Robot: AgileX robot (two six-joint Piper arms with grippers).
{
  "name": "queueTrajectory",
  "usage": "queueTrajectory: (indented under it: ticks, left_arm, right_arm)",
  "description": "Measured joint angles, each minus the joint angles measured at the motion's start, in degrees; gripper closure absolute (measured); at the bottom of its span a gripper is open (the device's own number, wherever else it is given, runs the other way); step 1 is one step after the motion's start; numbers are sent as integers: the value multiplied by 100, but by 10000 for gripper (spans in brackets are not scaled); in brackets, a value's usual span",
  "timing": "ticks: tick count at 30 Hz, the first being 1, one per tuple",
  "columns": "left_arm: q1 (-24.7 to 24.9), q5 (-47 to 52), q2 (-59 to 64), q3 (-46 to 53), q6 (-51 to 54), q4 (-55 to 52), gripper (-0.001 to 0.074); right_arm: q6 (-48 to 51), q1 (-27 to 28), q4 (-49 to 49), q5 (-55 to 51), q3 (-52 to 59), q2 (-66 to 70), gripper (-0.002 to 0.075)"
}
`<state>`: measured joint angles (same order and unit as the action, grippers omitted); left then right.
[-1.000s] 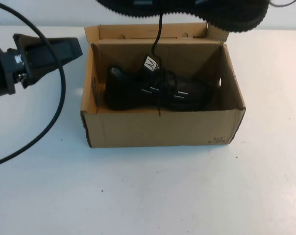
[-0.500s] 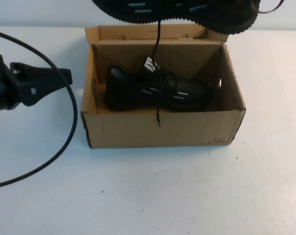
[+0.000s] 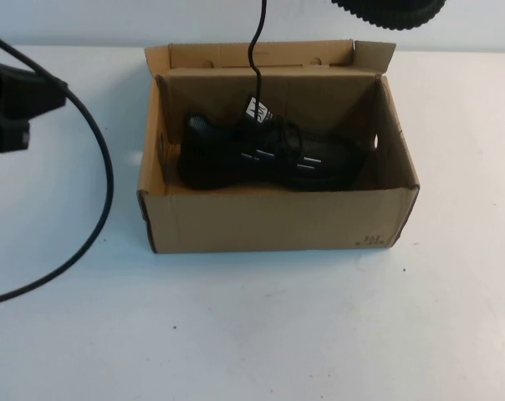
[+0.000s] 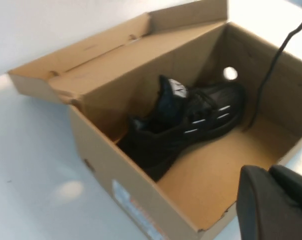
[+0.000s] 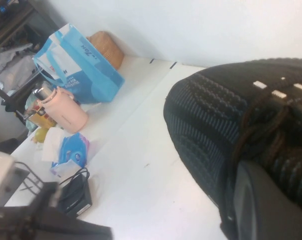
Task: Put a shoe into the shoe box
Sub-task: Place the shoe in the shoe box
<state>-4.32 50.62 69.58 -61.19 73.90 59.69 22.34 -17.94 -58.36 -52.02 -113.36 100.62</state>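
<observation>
Right gripper [image 5: 271, 210] grips the shoe [image 3: 389, 10], which I have lifted almost out of the high view; its lace [image 3: 256, 46] trails into the shoe box [image 3: 278, 219] beside the mate [image 3: 269, 154]. Left gripper [image 3: 18, 104] has retreated left, shut and empty. Placement remains pending.

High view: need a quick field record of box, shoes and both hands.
shoe box: open, lid flap back, on white table
boxed sneaker: lying inside, toward back wall
held sneaker: aloft beyond box's far right corner, mostly out of frame
lace: hangs down into box
right hand: gripping held sneaker
left hand: left of box, apart from it
</observation>
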Motion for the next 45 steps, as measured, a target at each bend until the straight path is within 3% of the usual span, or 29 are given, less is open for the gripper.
queueTrajectory:
  ticks: [8, 24, 45]
  left_arm:
    - [-10, 19, -184, -187, -717, -449, 736]
    - [-10, 266, -195, -187, -809, -483, 736]
    - [-10, 266, -195, -187, -875, -483, 736]
  right_arm:
    - [143, 0, 0, -112, -39, 251, 724]
    - [152, 0, 48, -890, -32, 1649, 725]
    - [293, -134, -10, -884, 1140, 1768, 725]
